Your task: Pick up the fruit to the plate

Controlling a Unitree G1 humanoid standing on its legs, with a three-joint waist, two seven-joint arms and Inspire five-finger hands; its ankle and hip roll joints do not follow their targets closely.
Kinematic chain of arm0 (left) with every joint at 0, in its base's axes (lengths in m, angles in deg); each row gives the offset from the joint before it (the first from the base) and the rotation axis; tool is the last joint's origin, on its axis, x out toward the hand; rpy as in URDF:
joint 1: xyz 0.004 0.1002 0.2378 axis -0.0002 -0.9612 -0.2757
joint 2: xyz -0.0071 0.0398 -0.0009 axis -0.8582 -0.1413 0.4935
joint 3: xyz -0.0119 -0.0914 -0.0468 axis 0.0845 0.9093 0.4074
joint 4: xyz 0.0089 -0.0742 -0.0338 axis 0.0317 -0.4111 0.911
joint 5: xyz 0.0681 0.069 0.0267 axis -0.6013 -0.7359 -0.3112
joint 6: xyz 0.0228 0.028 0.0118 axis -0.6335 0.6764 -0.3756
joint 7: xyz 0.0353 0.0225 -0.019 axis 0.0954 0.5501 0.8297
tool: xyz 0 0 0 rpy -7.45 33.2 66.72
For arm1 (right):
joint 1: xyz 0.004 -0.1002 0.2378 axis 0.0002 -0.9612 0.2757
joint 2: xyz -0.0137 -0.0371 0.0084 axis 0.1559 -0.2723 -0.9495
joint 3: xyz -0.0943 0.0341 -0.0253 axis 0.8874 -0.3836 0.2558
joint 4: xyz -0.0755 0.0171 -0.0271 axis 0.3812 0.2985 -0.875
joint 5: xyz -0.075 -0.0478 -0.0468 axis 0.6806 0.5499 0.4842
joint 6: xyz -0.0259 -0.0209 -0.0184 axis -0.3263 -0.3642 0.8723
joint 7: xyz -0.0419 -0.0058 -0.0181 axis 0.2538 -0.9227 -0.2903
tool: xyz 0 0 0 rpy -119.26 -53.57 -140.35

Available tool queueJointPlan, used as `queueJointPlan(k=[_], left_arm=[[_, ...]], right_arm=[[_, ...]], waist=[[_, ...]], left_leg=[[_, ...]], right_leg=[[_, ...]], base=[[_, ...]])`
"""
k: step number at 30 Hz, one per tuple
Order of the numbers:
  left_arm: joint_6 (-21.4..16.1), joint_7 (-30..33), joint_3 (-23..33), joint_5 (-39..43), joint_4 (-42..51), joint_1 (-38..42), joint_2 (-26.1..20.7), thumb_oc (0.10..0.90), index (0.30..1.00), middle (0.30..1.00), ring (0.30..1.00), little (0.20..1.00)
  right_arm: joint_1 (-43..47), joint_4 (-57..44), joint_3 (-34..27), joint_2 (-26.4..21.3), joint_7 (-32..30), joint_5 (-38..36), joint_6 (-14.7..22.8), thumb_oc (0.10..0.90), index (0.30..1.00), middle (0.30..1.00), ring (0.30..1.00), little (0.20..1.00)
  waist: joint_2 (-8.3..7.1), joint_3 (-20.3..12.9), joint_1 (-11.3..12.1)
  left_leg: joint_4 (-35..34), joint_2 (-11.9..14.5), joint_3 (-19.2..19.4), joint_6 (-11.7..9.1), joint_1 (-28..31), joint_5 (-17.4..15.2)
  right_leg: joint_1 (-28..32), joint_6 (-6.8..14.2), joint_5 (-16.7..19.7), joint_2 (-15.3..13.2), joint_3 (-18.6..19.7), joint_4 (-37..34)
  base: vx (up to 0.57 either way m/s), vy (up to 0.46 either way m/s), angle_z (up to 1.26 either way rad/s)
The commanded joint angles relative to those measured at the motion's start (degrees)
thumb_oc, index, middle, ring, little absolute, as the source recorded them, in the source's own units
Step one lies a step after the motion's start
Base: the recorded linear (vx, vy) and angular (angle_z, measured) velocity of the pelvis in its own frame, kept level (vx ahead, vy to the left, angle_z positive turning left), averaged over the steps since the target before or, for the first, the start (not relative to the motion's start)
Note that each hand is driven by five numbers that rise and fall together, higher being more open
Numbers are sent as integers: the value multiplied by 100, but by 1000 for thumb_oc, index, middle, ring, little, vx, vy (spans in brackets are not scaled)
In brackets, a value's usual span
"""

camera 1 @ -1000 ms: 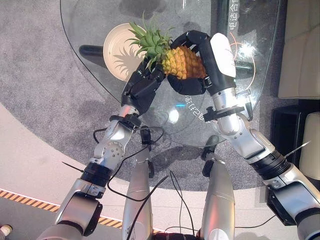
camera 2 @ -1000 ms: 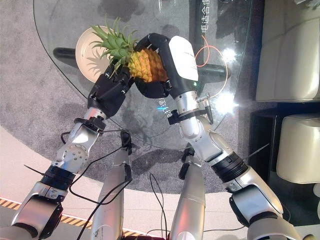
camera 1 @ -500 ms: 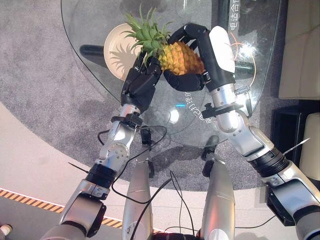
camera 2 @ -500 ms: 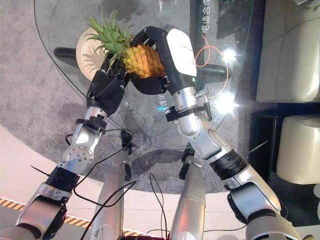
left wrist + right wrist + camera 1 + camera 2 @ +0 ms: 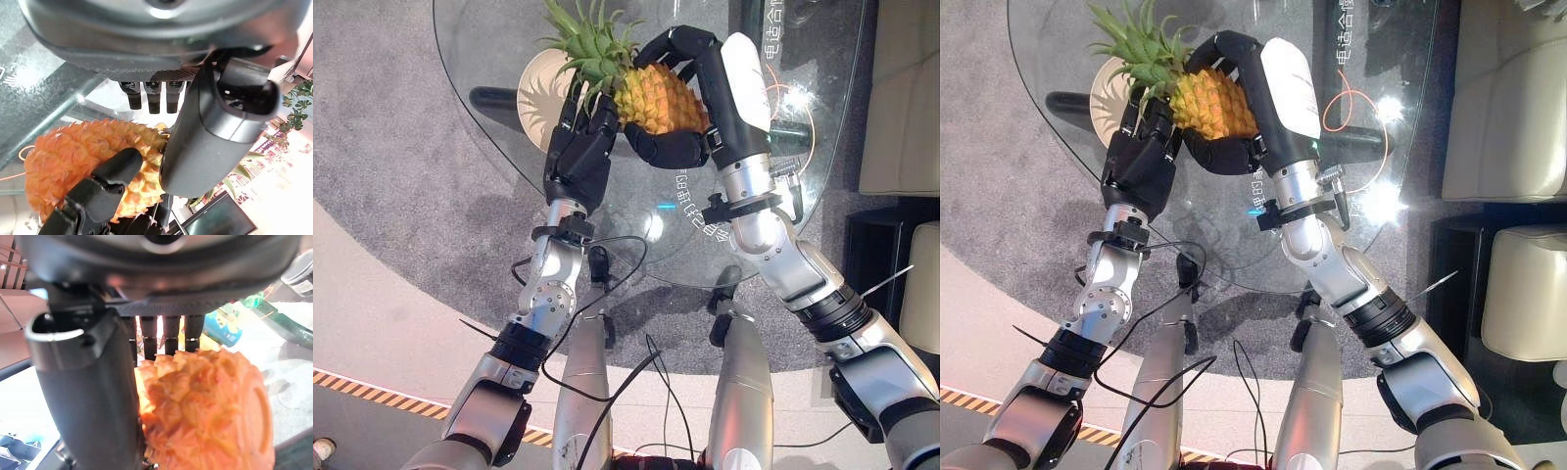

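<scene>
A pineapple with a green crown hangs above the round glass table, carried between both hands. My right hand is shut on its yellow body, fingers curled over the far side and the thumb underneath. My left hand presses the leafy end with fairly straight fingers, its thumb against the fruit. The cream plate lies on the glass just left of the fruit, with the crown over its rim.
An orange cable loop lies on the glass to the right. A dark table base shows beneath the glass. Cream sofa cushions stand at the right, and grey carpet surrounds the table.
Both hands have carried the pineapple farther away and to the left, so its crown now reaches over the plate. The grip on it looks the same.
</scene>
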Motion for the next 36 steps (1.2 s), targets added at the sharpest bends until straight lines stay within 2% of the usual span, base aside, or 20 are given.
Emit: queueJointPlan(k=[1,9,24,36], left_arm=[[-444,-435,328,-503,1270,772,30,800,900,900,900,900],[-364,-690,319,-619,1194,771,-47,800,900,900,900,900],[-360,-727,457,-695,1146,765,-61,800,900,900,900,900],[-179,-888,468,-798,1132,762,-65,800,900,900,900,900]], right_arm=[[379,-942,143,-23,42,235,334,100,300,300,300,200],[242,-838,-73,-17,-332,85,157,100,300,300,300,200],[-62,-661,-637,82,-1029,164,133,100,300,300,300,200],[-91,-641,-766,97,-1034,201,124,100,300,300,300,200]], waist=[[135,-148,-25],[154,-148,-54],[179,-148,-106],[191,-148,-121]], left_leg=[[473,187,-190,-96,-8,-378],[448,189,-162,-86,44,-377],[438,200,-118,-60,69,-392],[441,203,-101,-51,84,-396]], right_leg=[[485,384,809,-298,-219,-1059],[519,386,818,-294,-194,-1082],[476,397,816,-305,-147,-1035],[479,391,810,-306,-143,-1025]], base=[[0,0,0],[0,0,0],[0,0,0],[0,0,0]])
